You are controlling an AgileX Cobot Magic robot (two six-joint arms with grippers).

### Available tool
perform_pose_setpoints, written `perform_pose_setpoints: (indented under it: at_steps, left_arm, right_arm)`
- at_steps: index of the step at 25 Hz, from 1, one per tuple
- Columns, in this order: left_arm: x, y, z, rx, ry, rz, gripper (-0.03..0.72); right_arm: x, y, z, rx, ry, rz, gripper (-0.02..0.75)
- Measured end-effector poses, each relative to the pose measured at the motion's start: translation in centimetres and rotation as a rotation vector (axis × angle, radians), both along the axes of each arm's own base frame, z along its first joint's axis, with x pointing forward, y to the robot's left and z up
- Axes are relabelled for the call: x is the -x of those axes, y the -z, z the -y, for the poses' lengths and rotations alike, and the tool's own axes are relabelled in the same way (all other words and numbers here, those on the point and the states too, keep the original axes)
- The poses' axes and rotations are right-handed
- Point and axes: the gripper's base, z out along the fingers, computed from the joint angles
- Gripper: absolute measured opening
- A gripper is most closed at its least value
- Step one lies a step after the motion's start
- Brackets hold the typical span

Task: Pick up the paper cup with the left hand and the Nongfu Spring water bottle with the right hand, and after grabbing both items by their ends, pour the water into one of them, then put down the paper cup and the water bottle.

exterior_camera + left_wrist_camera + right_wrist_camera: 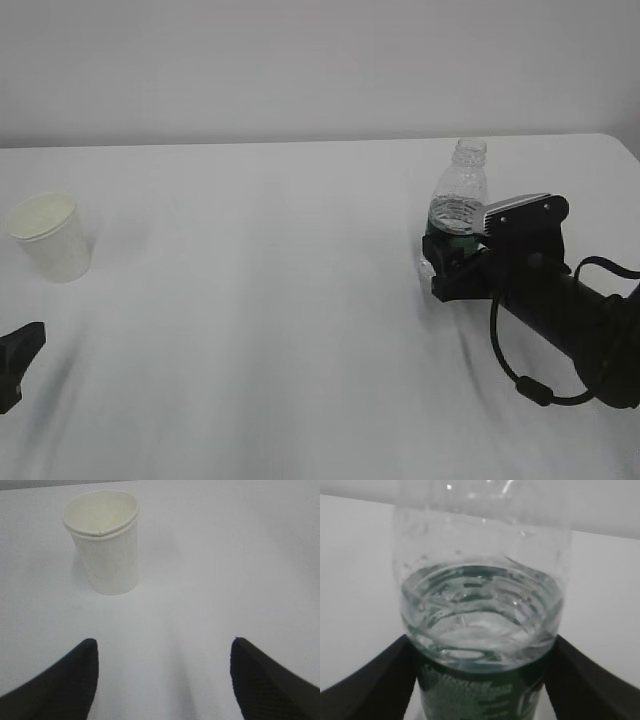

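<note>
The paper cup [103,542] stands upright on the white table [225,570], far and left of centre, its cream inside showing. Near the bottom edge, the 2 black fingers [60,685] of the left hand [162,680] are spread wide apart, bare tabletop between them, well short of the cup.

The exterior camera looks down at a slant across the white bench [250,330]. The left wrist camera faces forward past its gripper [162,680] toward the small white paper cup [104,542] ahead. The right wrist camera sits very close behind the clear ribbed plastic bottle [482,625] between its gripper [480,680] fingers. The exterior view shares both.
</note>
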Motion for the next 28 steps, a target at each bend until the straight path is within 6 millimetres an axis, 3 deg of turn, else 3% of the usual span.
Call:
perform_pose_setpoints:
  at_steps: [28]
  left_arm:
    - [0.0, 0.0, 0.0, 0.000, 0.000, 0.000, 0.589]
  right_arm:
    - [-2.6, 0.3, -0.6, -0.009, -0.005, 0.049, 0.590]
